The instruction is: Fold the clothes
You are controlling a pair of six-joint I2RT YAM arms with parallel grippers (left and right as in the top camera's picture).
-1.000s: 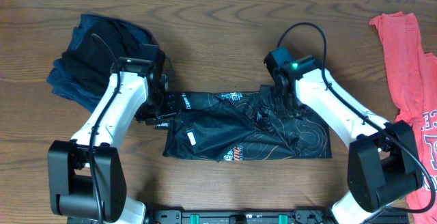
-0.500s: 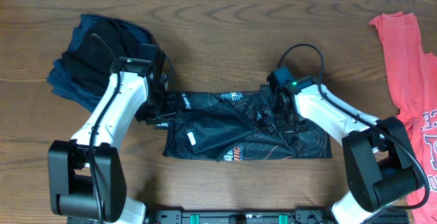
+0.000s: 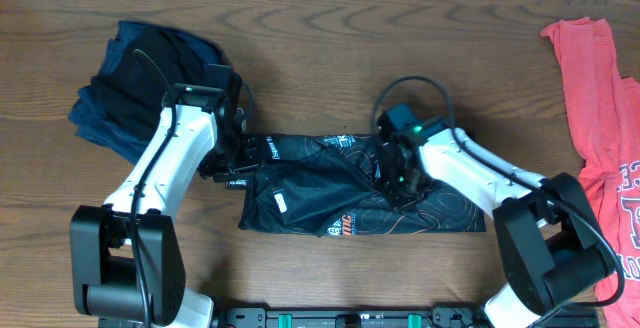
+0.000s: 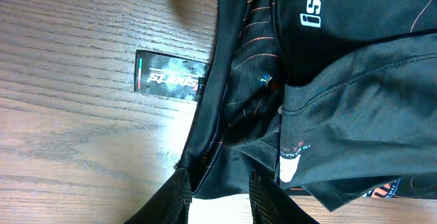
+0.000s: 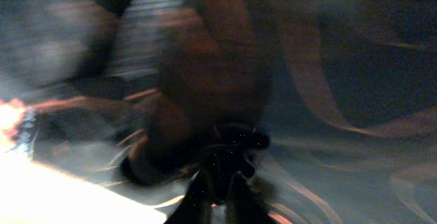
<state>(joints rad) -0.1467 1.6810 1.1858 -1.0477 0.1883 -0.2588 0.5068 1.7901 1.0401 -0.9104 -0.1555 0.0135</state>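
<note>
Black jersey (image 3: 360, 193): lies crumpled in a long band across the middle of the tabletop (image 3: 330, 58), between my two arms. I judge it not yet folded.
Left end effector (image 4: 220, 198): part open above the jersey's left end, with no cloth between the fingers (image 4: 179, 195).
Right end effector (image 3: 397, 180): down on the jersey's middle. Its tips are drawn nearly together on a pucker of cloth, as far as the blurred wrist picture lets me read.
Dark garment pile (image 3: 140, 93): far left, partly under my left arm, near the jersey's end.
Coral-red T-shirt (image 3: 600, 118): right edge, well apart.
Risk, thin pinch: the right grip may hold only the top layer, so a lift would peel that layer and leave the rest bunched.
Risk, slippage: the slick fabric could slide out of the right hold if that arm pulls.
Risk, snag: a leftward drag could pull the jersey into the dark pile.
Overhead alone shows: the whole layout, both arms, and the other garments.
Left wrist alone shows: the hem layers, thin orange lines, and a small black label (image 4: 171, 82) lying on the wood.
Right wrist alone shows: the pinch itself, smeared.
</note>
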